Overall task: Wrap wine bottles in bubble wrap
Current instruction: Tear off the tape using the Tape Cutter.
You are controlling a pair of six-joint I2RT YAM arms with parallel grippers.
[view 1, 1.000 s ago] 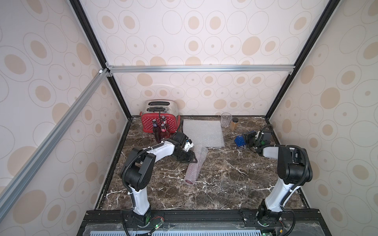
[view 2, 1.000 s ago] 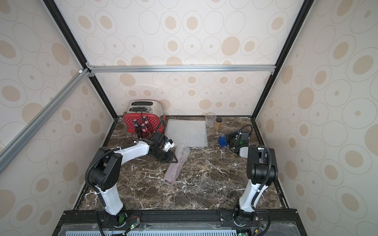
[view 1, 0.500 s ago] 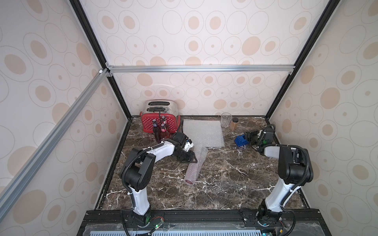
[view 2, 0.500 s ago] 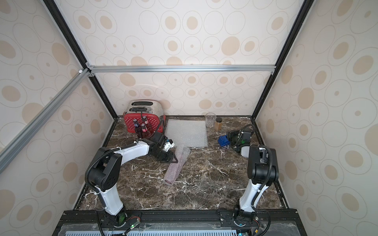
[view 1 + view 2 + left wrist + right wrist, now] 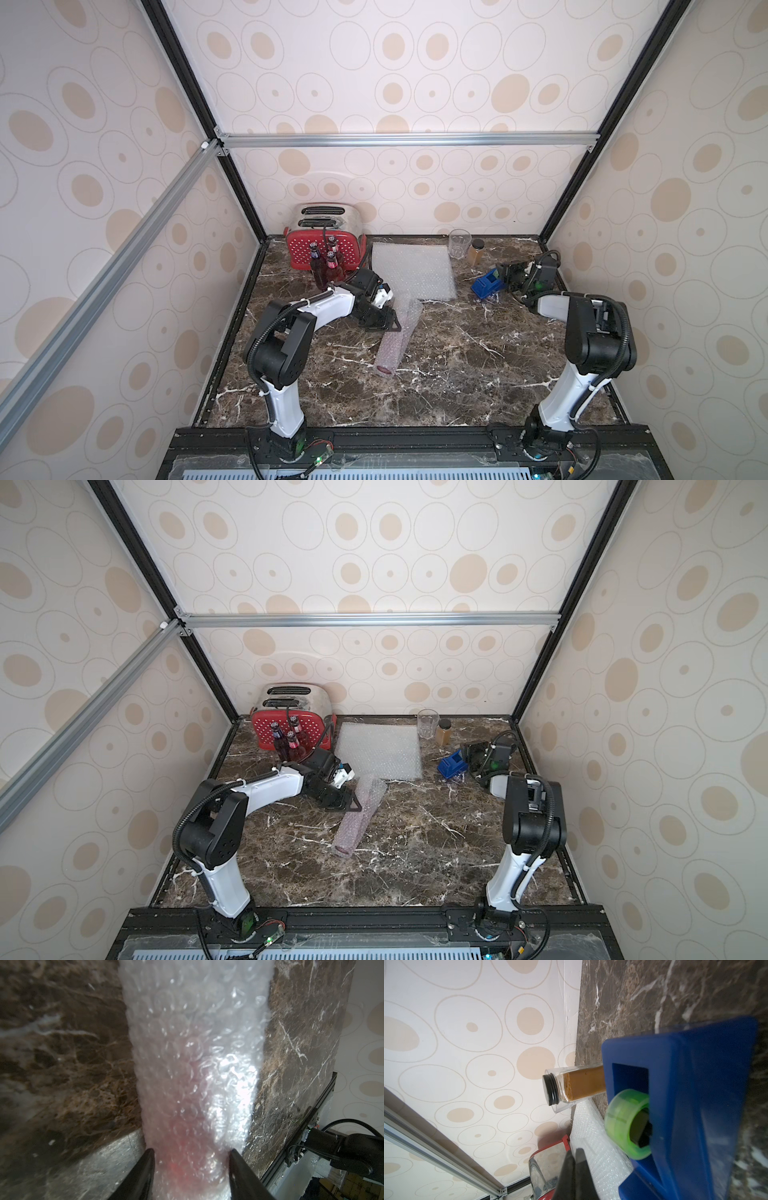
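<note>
arms (image 5: 328, 309): white links, black joints | cables (image 5: 316, 298): black, apparently corrugated | left pincer (image 5: 191, 1150): black tapered fingers

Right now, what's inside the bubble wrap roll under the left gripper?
A bottle of red-pink liquid: red shows through the bubble wrap roll where the left gripper clamps it, and its base shows at the open near end. Neck and cap are covered.

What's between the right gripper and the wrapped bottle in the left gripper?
In both top views: the blue tape dispenser sits right by the right gripper, then a corner of the flat bubble wrap sheet and bare marble before the wrapped bottle.
</note>
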